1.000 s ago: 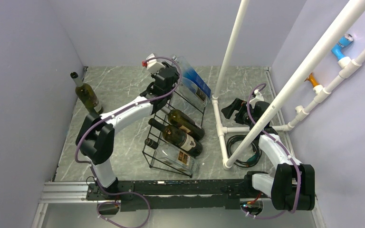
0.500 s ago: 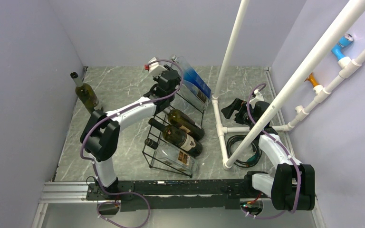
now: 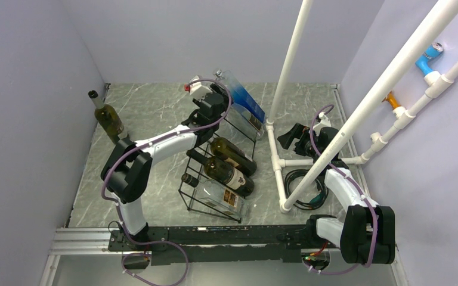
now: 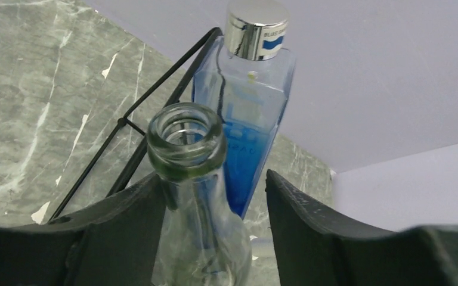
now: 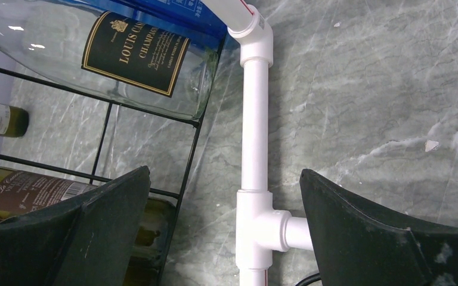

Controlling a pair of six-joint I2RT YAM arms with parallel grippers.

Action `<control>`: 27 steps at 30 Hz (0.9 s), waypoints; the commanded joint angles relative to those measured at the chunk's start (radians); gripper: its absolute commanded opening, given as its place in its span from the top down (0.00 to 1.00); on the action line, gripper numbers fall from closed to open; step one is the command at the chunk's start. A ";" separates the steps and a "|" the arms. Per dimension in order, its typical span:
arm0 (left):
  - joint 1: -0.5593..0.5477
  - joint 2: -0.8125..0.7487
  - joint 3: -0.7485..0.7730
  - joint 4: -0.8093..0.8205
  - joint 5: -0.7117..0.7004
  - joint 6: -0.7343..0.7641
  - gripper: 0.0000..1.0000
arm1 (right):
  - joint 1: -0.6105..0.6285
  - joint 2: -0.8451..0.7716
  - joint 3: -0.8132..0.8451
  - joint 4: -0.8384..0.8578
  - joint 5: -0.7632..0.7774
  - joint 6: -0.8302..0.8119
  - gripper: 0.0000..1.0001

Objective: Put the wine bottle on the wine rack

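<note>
The black wire wine rack (image 3: 198, 199) lies in the middle of the table and holds several bottles. At its far end a clear bottle with a black label (image 3: 245, 121) lies on the rack next to a blue bottle (image 3: 244, 98). My left gripper (image 3: 210, 102) is open around the clear bottle's neck (image 4: 188, 143). The neck touches the left finger (image 4: 125, 220), with a gap to the right finger (image 4: 310, 220). The blue bottle (image 4: 247, 107) stands just behind. My right gripper (image 3: 287, 138) is open and empty over a white pipe (image 5: 255, 119).
A green wine bottle (image 3: 108, 119) stands upright at the far left of the table. Two dark bottles (image 3: 232, 156) and a clear one (image 3: 219, 198) lie lower on the rack. White pipe frames (image 3: 286, 65) rise right of the rack. A black cable coil (image 3: 304, 187) lies by them.
My left wrist has shifted slightly right and nearer at the rack's far end. The bottles and the right arm have not visibly moved.
</note>
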 commanded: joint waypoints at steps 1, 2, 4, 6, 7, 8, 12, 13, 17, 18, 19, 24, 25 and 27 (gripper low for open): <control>-0.010 -0.068 -0.001 0.048 0.043 0.002 0.30 | 0.004 -0.008 0.014 0.039 -0.011 0.001 0.00; -0.010 -0.076 -0.003 0.044 0.047 0.004 0.28 | 0.003 -0.008 0.014 0.039 -0.009 0.001 0.00; -0.010 -0.096 -0.005 0.033 0.059 0.019 0.23 | 0.003 -0.008 0.013 0.039 -0.009 0.001 0.00; -0.009 -0.120 -0.002 0.011 0.073 0.035 0.18 | 0.004 -0.007 0.012 0.039 -0.010 0.001 0.00; -0.009 -0.134 -0.001 0.000 0.084 0.045 0.14 | 0.003 -0.009 0.013 0.039 -0.011 0.001 0.00; -0.010 -0.149 -0.001 -0.011 0.088 0.058 0.11 | 0.003 -0.008 0.013 0.039 -0.010 0.001 0.00; -0.002 -0.221 -0.005 -0.052 0.102 0.088 0.03 | 0.004 -0.008 0.013 0.038 -0.007 0.000 0.00; 0.004 -0.239 -0.008 -0.058 0.111 0.094 0.01 | 0.004 -0.009 0.012 0.037 -0.006 0.000 0.00; 0.026 -0.313 -0.009 -0.107 0.152 0.119 0.00 | 0.003 -0.014 0.012 0.035 -0.001 -0.002 0.00; 0.030 -0.335 -0.014 -0.113 0.159 0.131 0.01 | 0.004 -0.015 0.012 0.034 -0.001 -0.002 0.00; 0.034 -0.359 -0.022 -0.112 0.172 0.150 0.01 | 0.003 -0.015 0.012 0.034 -0.002 -0.002 0.00; 0.043 -0.490 -0.088 -0.114 0.207 0.244 0.00 | 0.004 -0.018 0.013 0.034 -0.001 -0.003 0.00; 0.045 -0.518 -0.103 -0.118 0.209 0.264 0.00 | 0.004 -0.018 0.013 0.034 -0.001 -0.002 0.00; 0.050 -0.576 -0.132 -0.134 0.212 0.307 0.00 | 0.004 -0.015 0.013 0.034 -0.002 -0.002 0.00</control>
